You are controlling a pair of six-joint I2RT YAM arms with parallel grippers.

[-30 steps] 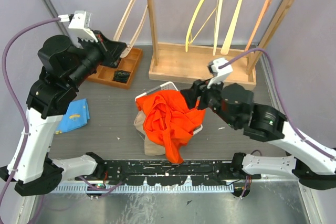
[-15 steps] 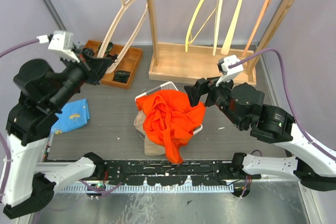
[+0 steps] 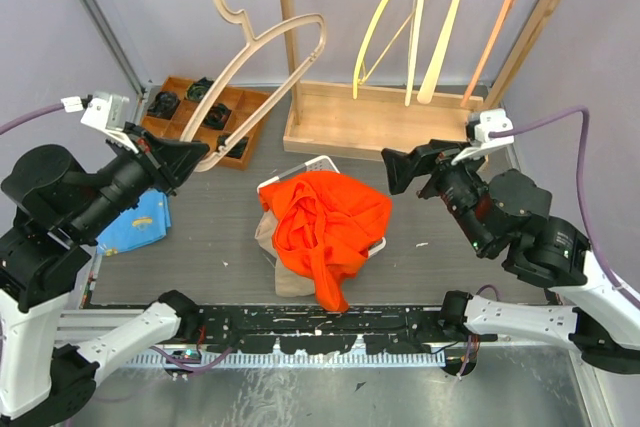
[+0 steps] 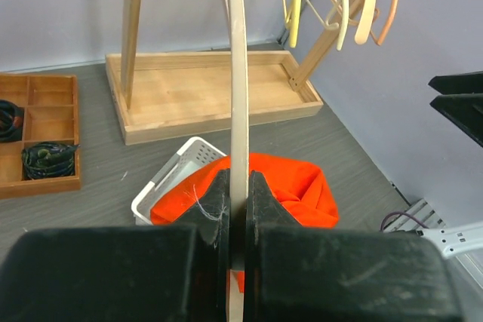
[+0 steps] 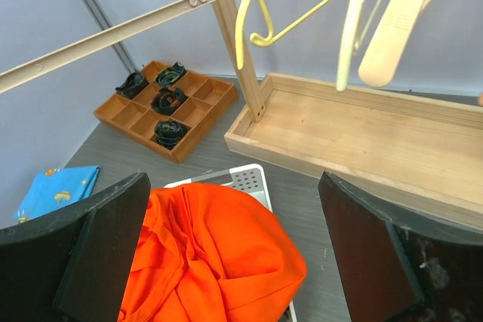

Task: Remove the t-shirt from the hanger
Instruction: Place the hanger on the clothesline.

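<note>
The orange t-shirt (image 3: 325,227) lies crumpled over a white basket (image 3: 305,169) in the middle of the table, free of any hanger. It also shows in the left wrist view (image 4: 302,190) and the right wrist view (image 5: 219,254). My left gripper (image 3: 190,159) is shut on a bare beige wooden hanger (image 3: 265,52) and holds it raised at the left. In the left wrist view the hanger (image 4: 238,73) stands clamped between the fingers. My right gripper (image 3: 405,169) is open and empty, to the right of the shirt and above the table.
A wooden rack (image 3: 385,127) with several hangers (image 3: 420,27) stands at the back. A wooden compartment tray (image 3: 205,117) with black items is at the back left. A blue cloth (image 3: 145,219) lies at the left. A tan cloth (image 3: 285,277) peeks out under the shirt.
My left arm has pulled back to the left and taken the bare hanger with it. My right gripper has drawn away from the shirt to the right. The shirt stays on the basket.
</note>
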